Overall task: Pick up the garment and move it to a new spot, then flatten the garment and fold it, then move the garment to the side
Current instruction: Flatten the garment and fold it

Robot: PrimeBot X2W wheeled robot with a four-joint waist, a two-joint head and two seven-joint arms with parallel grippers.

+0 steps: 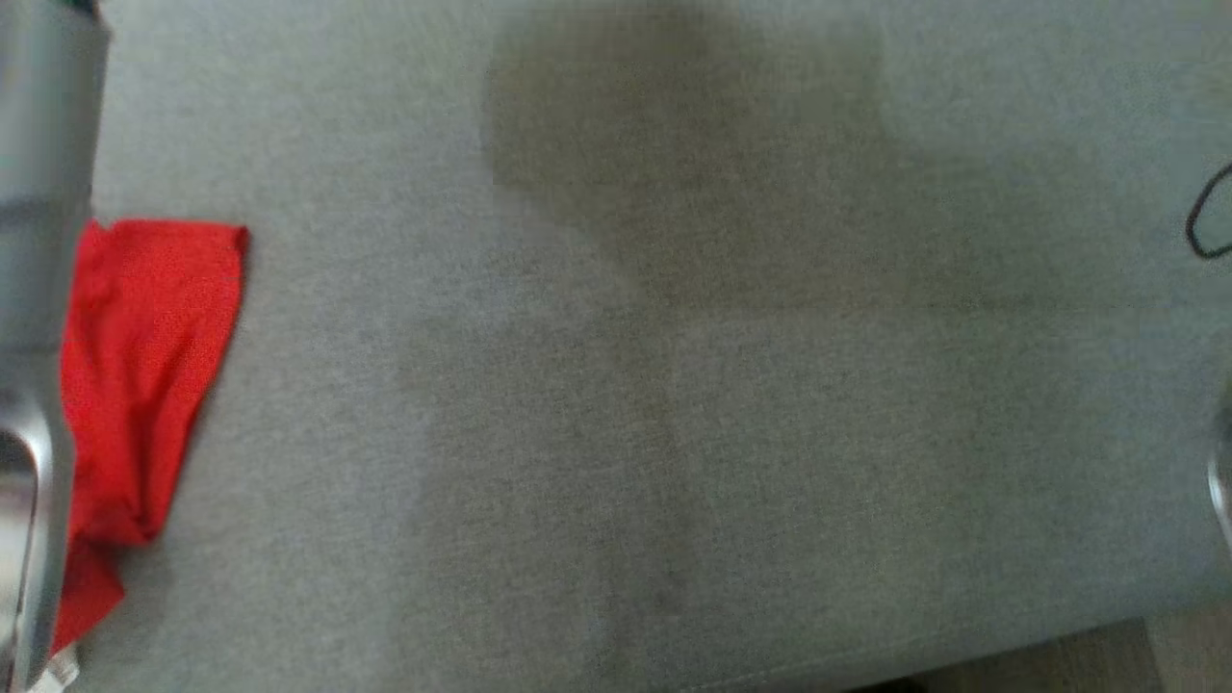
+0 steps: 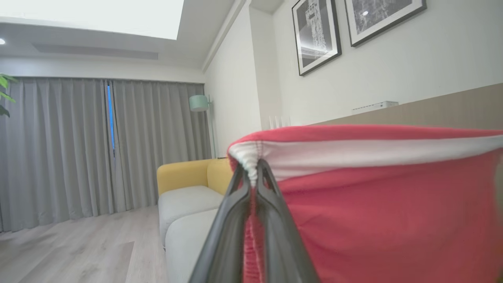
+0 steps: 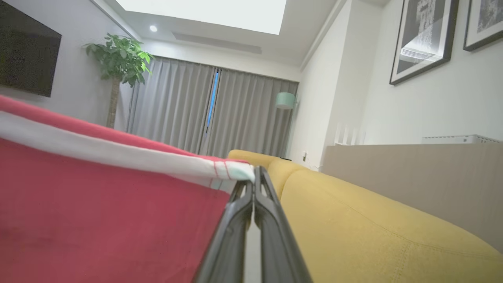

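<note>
Left gripper (image 2: 255, 169) clamped on red garment (image 2: 373, 212) at one end of its white band; right gripper (image 3: 256, 175) pinching other end; garment held up, stretched between them, above left side of grey surface (image 1: 674, 404); judged mid-carry; flattening, folding, moving aside not yet done.

Head view: grey upholstered surface (image 1: 674, 433), seam along its near edge. I see 1 thin dark loop (image 1: 1192, 231) at its right edge; the red garment (image 1: 144, 366) overlaps its left side, contact unclear.
</note>
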